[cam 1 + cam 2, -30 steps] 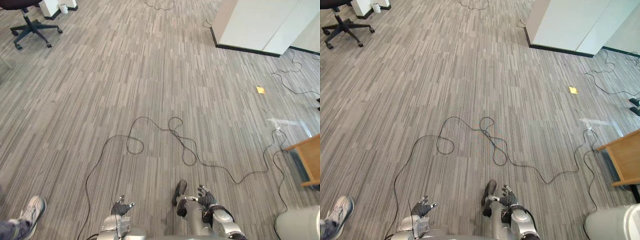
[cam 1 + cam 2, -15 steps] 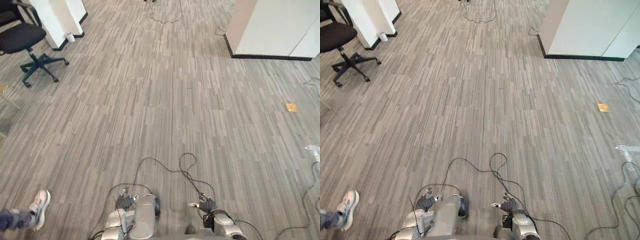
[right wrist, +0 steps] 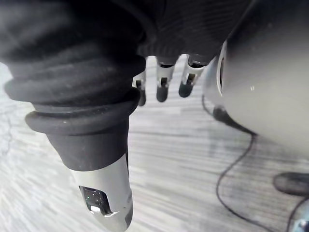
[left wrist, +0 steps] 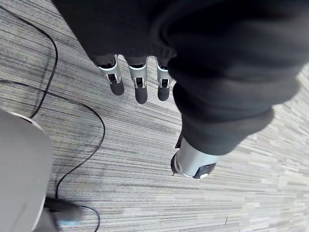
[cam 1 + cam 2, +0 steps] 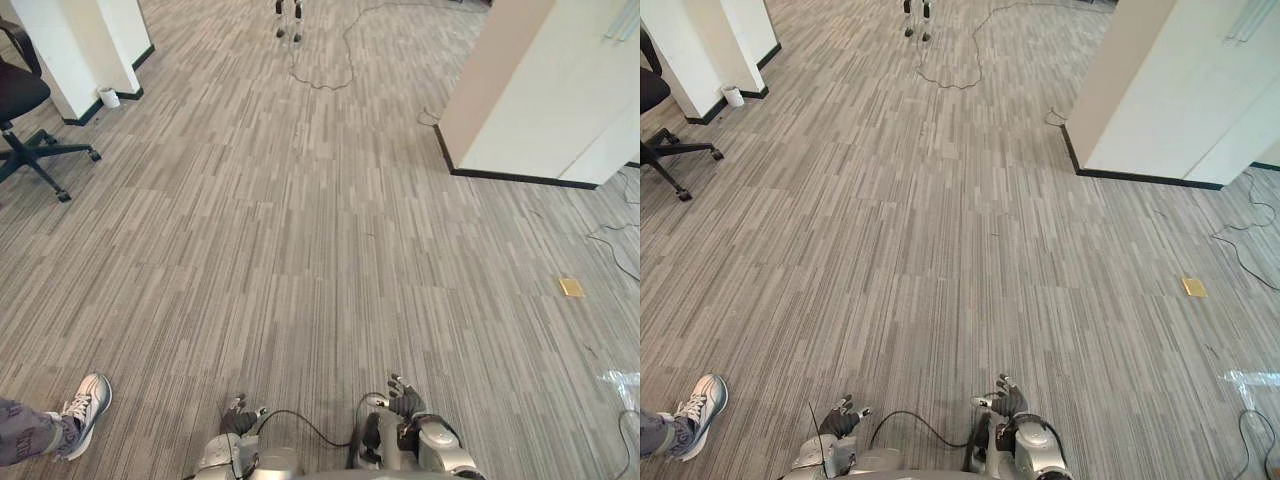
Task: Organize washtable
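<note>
Striped grey carpet covered the floor [image 5: 300, 250]. The left hand [image 5: 239, 417] and right hand [image 5: 404, 404] hung low above it, fingers [image 4: 140, 83] loosely straight and holding nothing. A white cabinet [image 5: 545, 90] with a dark base stood at far right. A white pillar [image 5: 75, 45] and an office chair [image 5: 25, 125] stood at far left. A small yellow tag [image 5: 571, 287] lay on the carpet at right, and a person's shoe [image 5: 85, 405] rested near the left hand.
</note>
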You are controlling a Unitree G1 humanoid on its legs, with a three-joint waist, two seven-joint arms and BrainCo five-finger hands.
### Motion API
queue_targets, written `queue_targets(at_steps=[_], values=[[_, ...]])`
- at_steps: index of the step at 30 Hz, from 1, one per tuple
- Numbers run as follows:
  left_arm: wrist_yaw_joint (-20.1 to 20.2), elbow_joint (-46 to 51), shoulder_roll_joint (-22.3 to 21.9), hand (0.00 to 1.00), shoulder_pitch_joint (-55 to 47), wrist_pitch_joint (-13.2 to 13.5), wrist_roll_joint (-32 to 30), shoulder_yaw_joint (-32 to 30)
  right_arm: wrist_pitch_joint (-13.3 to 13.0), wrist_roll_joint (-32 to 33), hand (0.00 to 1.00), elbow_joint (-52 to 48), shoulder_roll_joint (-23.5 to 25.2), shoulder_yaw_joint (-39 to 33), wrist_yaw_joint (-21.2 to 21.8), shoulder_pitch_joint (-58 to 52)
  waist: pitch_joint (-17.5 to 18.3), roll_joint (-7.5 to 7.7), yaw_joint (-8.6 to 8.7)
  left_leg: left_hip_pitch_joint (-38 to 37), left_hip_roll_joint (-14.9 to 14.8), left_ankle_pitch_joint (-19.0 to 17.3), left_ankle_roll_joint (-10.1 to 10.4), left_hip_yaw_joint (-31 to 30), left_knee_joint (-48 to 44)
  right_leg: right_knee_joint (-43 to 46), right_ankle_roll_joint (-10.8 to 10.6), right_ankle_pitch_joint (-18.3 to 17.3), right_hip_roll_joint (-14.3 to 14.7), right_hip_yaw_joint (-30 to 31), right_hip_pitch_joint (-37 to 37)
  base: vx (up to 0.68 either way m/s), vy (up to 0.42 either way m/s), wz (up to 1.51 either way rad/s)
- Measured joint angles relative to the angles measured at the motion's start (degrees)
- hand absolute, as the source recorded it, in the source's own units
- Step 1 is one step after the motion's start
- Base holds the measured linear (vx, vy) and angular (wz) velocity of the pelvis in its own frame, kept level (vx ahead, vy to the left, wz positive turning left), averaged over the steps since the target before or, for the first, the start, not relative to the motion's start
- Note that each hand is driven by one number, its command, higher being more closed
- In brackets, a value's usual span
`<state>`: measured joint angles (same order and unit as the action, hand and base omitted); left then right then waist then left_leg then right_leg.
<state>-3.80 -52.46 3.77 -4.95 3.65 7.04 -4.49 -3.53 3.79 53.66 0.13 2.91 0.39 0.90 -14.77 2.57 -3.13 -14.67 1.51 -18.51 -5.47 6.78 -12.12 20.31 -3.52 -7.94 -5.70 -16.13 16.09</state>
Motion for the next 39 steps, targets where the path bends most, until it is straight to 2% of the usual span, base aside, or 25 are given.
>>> queue_targets(at_steps=[2, 3, 4, 6, 7, 8, 10, 13, 15, 16, 17, 18, 19, 21, 23, 24, 25, 26, 28, 30, 34, 36, 37, 38, 39], values=[[0.0, -0.1, -0.1, 0.0, -0.5, 0.0, -0.6, -0.2, 0.0, 0.0, 0.0, -0.1, 0.1, 0.0, 0.0, 0.2, 0.1, 0.2, 0.88, -4.2, 0.1, -2.0, 3.3, -1.0, 1.8, -6.2, 2.2, 4.0, 1.2, -0.1, 0.4, 0.59, -0.034, 0.65], [0.0, -0.2, -0.6, 0.0, -1.0, 0.0, -1.1, -0.7, 0.1, 0.0, 0.0, -0.3, 0.1, -0.2, 0.0, 0.1, 0.8, -0.37, 1.36, -5.5, -0.7, -3.3, 5.6, -2.5, 0.2, -4.2, 7.2, 8.0, 2.4, 1.3, 0.3, 0.94, -0.131, 0.92], [0.0, 0.0, -1.4, 0.0, -1.5, 0.3, -1.2, -2.3, 0.4, 0.0, 0.0, -0.8, 0.3, -0.4, 0.0, -0.2, 1.7, -0.84, 2.04, -2.6, -1.9, -3.9, 6.6, -3.8, -8.4, -1.7, 8.0, 11.3, 2.4, 0.7, 0.0, 0.82, -0.147, 0.83], [0.0, 0.2, -3.4, 0.0, -1.2, 0.2, -1.3, -4.9, 0.9, 0.0, 0.0, -1.5, -0.2, -0.4, 0.0, -0.4, 2.3, -3.36, 2.35, 5.4, -5.8, -0.8, 8.4, -2.8, -27.5, 0.3, 7.2, 8.2, 4.2, -1.3, -1.7, 0.61, -0.117, 0.26], [0.1, 0.6, -4.9, 0.0, -1.5, 0.0, -1.3, -6.9, 1.4, 0.1, 0.0, -3.2, -0.4, 0.2, 0.0, -0.9, 2.5, -6.18, 1.78, 12.3, -10.1, 10.6, 8.8, -0.9, -42.4, -1.1, 7.6, 6.0, 6.7, -0.6, -4.6, 0.79, -0.067, -0.49], [0.1, 1.4, -5.6, 0.0, -1.4, -0.1, -1.3, -7.3, 1.8, 0.1, 0.0, -3.1, -0.3, 0.3, -0.1, -1.0, 2.0, -7.36, 0.82, 18.1, -14.7, 10.0, 8.2, 1.0, -54.1, -3.0, 8.6, 3.5, 8.7, 1.4, -8.8, 0.79, -0.038, -0.59], [0.3, 1.5, -5.1, 0.0, -1.0, 0.0, -1.3, -7.2, 2.1, 0.1, 0.0, -2.7, 0.5, -0.3, -0.2, -1.0, 1.7, -6.88, 0.61, 22.1, -15.3, 7.4, 8.1, 1.5, -56.9, -5.0, 8.2, 1.8, 8.7, 2.3, -13.2, 0.52, -0.01, -0.22], [0.7, 3.4, -3.2, 0.0, -0.9, 0.6, -0.8, -6.7, 2.3, 0.2, 0.0, 0.5, 1.3, -0.2, -0.2, -0.7, 1.4, -3.28, -0.91, 30.8, -11.9, 3.2, 6.4, 3.4, -40.6, -12.0, 7.1, 0.3, 6.0, 5.0, -23.9, 0.66, 0.013, -0.23], [1.2, 4.5, -3.3, 0.0, -0.8, 1.2, -0.6, -7.0, 2.2, 0.3, 0.0, 1.5, 1.1, -0.4, -0.2, 0.4, 1.1, -2.74, -1.53, 34.3, -8.5, 4.8, 7.9, 2.3, -21.9, -14.3, 4.6, -1.3, 3.9, 6.6, -26.5, 0.63, 0.17, -0.53], [1.2, 4.7, -3.6, 0.0, -0.7, 1.3, -0.4, -7.1, 1.9, 0.2, 0.0, 2.1, 1.0, -0.5, -0.2, 0.3, 1.2, -3.3, -2.31, 34.2, -7.7, 9.8, 9.7, 0.2, -7.6, -15.3, 2.8, -2.7, 3.6, 8.0, -28.1, 0.55, 0.235, -0.58], [1.2, 4.7, -3.7, 0.0, -0.7, 1.3, -0.2, -7.1, 1.8, 0.2, 0.0, 2.8, 1.0, -0.4, -0.2, 0.2, 1.1, -3.39, -2.85, 34.0, -7.8, 14.8, 9.8, -0.3, -5.0, -15.9, 1.9, -3.7, 3.6, 8.7, -29.2, 0.57, 0.268, -0.66], [1.1, 4.7, -3.5, 0.0, -0.5, 1.5, 0.2, -7.5, 2.0, 0.2, 0.0, 4.3, 1.4, -0.1, -0.3, 0.1, 1.4, -2.39, -3.92, 32.9, -6.6, 19.3, 7.4, 0.2, -6.8, -16.0, 2.1, -5.3, 2.4, 10.1, -31.3, 0.59, 0.257, -0.46], [1.1, 5.1, -2.6, 0.0, -0.4, 1.7, 0.3, -7.7, 2.0, 0.2, 0.0, 4.3, 2.3, -0.1, -0.2, -0.5, 1.6, -0.39, -3.86, 33.8, -5.7, 15.7, 5.2, 1.0, -10.7, -14.2, 2.3, -5.6, 0.9, 10.0, -31.6, 0.73, 0.278, -0.34], [1.1, 4.9, -2.4, 0.0, -0.4, 1.5, 1.4, -7.7, 1.9, 0.2, 0.0, 3.5, 2.4, -0.5, -0.2, -1.3, 2.0, 0.35, -3.79, 33.6, -5.1, 11.1, 2.8, 1.7, -15.1, -5.3, 2.0, -5.5, -0.7, 10.5, -28.8, 0.66, 0.249, -0.12], [0.9, 4.0, -1.9, 0.0, -0.1, 1.3, 1.7, -7.1, 1.6, 0.2, 0.0, 3.2, 2.5, -1.4, -0.2, -1.7, 1.9, 1.16, -3.56, 29.8, -3.6, 6.7, 1.0, 2.8, -16.4, 11.5, -1.7, -3.0, -3.4, 12.2, -23.2, 0.56, 0.253, -0.15], [0.9, 2.9, -1.2, 0.0, 0.2, 1.1, 2.0, -6.9, 1.5, 0.2, 0.0, 2.9, 2.6, -1.3, -0.1, -1.2, 1.2, 1.58, -3.2, 25.1, -2.7, 4.2, 0.8, 3.7, -16.1, 26.8, -2.8, 1.2, -5.4, 13.2, -18.3, 0.65, 0.272, -0.15], [0.8, 1.6, -0.6, 0.0, -0.1, 0.5, 1.9, -6.8, 1.4, 0.2, 0.0, 2.7, 2.5, -1.1, 0.0, -0.6, 0.3, 0.51, -1.98, 18.0, -2.4, 2.2, 0.4, 4.2, -14.7, 38.2, -1.1, -0.4, -7.3, 10.1, -15.0, 0.52, 0.196, -0.1], [0.7, 1.0, -0.5, 0.0, -0.3, 0.4, 1.9, -6.8, 1.3, 0.2, 0.0, 2.3, 2.5, -0.9, 0.1, -0.8, 0.4, 0.52, -1.37, 15.2, -2.4, 1.9, 0.3, 4.4, -13.4, 39.3, -0.2, -1.5, -7.7, 8.1, -13.9, 0.42, 0.148, -0.03], [0.3, 0.5, -0.4, 0.0, -1.0, 0.3, 1.9, -6.3, 1.0, 0.1, 0.0, 1.2, 2.6, -0.2, 0.2, -1.1, 0.6, 0.42, -0.69, 10.1, -2.5, 1.9, 0.2, 4.9, -8.6, 36.4, 1.1, -4.6, -7.7, 2.6, -10.3, 0.39, 0.12, -0.08], [0.1, -0.2, -0.8, 0.0, -0.4, 0.1, 1.8, -6.3, 0.6, 0.1, 0.0, 1.1, 2.1, 0.0, 1.1, -0.1, 0.5, 0.15, -0.7, 5.5, -2.7, 1.8, 0.4, 5.7, -3.7, 20.7, 1.0, -5.9, -4.8, -2.4, -3.2, 0.51, 0.093, -0.2], [0.0, -1.3, -1.0, 0.0, -0.4, 0.0, 0.9, -6.2, -0.1, 0.1, 0.0, 0.7, 1.4, 0.2, 1.1, 0.5, 0.3, -0.14, 0.25, -0.6, -2.3, -1.2, 4.8, 4.4, -0.3, -7.0, 2.4, 3.4, 0.9, -1.6, -0.7, 0.54, 0.004, 0.24], [0.0, -1.2, -1.3, 0.0, -1.0, 0.0, 0.2, -6.3, 0.0, 0.1, 0.0, 0.2, 1.5, -0.2, 1.0, 0.1, 0.9, -0.17, 1.1, -4.4, -2.5, -4.4, 6.5, 2.1, 0.1, -3.7, 5.0, 4.5, 1.2, -1.2, -0.6, 0.61, -0.11, 0.79], [0.0, -1.0, -2.0, 0.0, -1.5, 0.0, -0.4, -6.5, 0.2, 0.1, 0.0, -1.0, 1.5, -0.7, 1.0, -0.6, 1.7, -1.24, 1.32, -5.1, -3.9, -5.9, 7.7, 0.1, -1.3, 0.0, 8.2, 7.3, 1.7, -1.3, 0.1, 0.67, -0.144, 0.96], [0.0, -1.0, -2.3, 0.0, -1.6, 0.1, -0.5, -6.8, 0.3, 0.1, 0.0, -1.0, 1.7, -1.1, 1.0, -0.9, 2.2, -1.27, 1.47, -3.1, -4.2, -6.0, 7.9, -1.4, -7.0, 2.2, 7.5, 8.0, 1.5, -2.0, 0.0, 0.66, -0.207, 0.77], [0.0, -0.6, -3.6, 0.0, -1.3, -0.1, -0.5, -7.8, 0.7, 0.1, 0.0, -1.2, 1.2, -1.2, 1.0, -0.9, 2.8, -3.25, 1.52, 3.4, -7.4, -4.8, 9.2, -2.1, -21.8, 3.9, 7.4, 5.4, 2.7, -3.6, -1.0, 0.64, -0.25, 0.35]])
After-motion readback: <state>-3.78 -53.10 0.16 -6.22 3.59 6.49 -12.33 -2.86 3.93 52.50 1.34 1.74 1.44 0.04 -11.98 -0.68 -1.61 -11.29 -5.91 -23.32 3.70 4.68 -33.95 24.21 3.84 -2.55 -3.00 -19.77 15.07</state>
